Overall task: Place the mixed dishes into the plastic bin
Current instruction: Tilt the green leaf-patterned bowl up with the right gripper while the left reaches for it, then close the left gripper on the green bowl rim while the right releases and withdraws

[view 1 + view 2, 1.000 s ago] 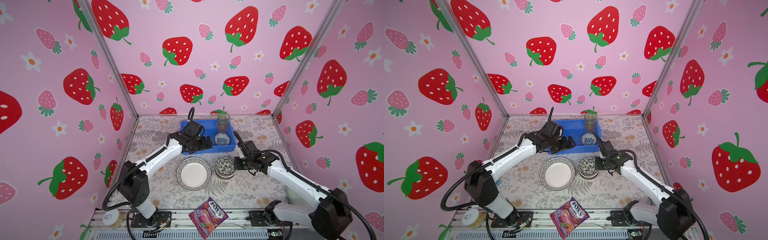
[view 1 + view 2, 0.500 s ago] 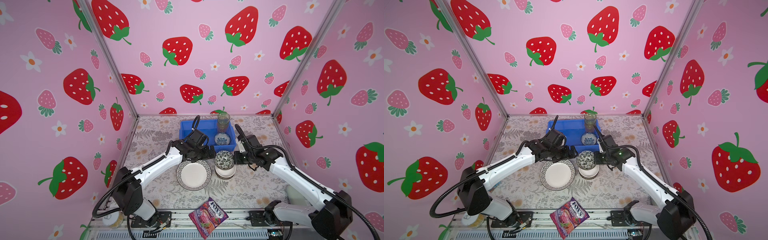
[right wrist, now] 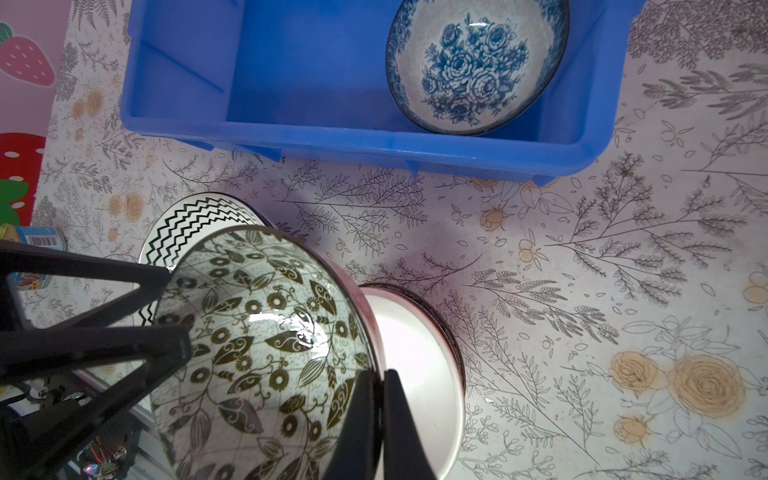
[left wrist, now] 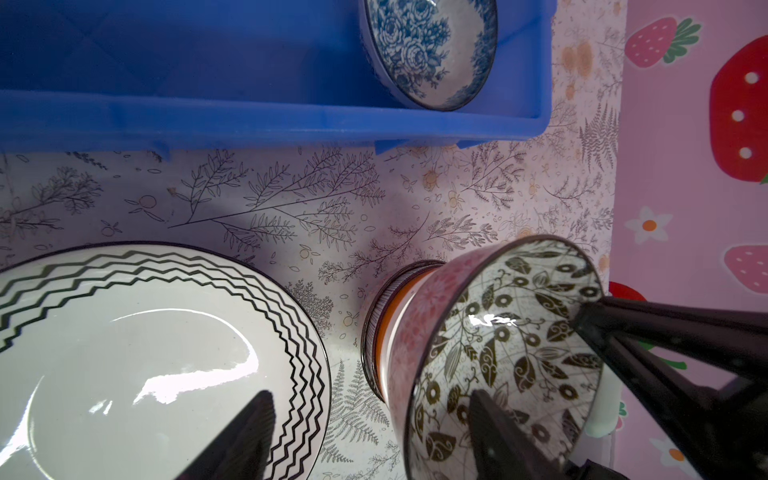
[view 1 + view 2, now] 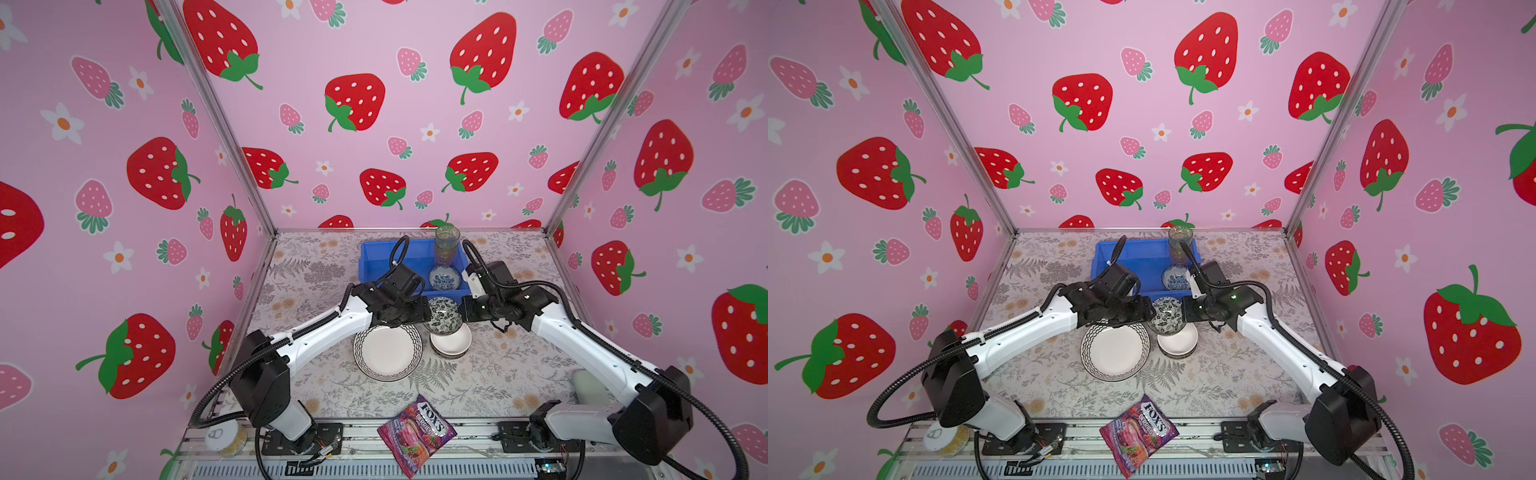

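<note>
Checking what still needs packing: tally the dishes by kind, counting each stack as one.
Zigzag-rimmed plate: 1
Loose bowls: 2 (blue floral bowl in the blue bin, leaf-patterned bowl in the right pincer)
Stack of bowls: 1
Stack of tinted glasses: 1
Total: 5

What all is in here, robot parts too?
Bin: one, blue, at the back.
Glasses: a stack, greenish, bin's far right corner.
Flowered bowl: one, blue and white, in the bin.
Leafy bowl: one, black and white inside, tilted above the white bowls.
White bowls: a stack, beside the plate.
Plate: one, white, zigzag rim, centre.
Candy bag: one, purple, front edge.
Jar: one, white lid, front left.
Right gripper: one, black, shut on the leafy bowl's rim.
Left gripper: one, black, open around its opposite rim.
</note>
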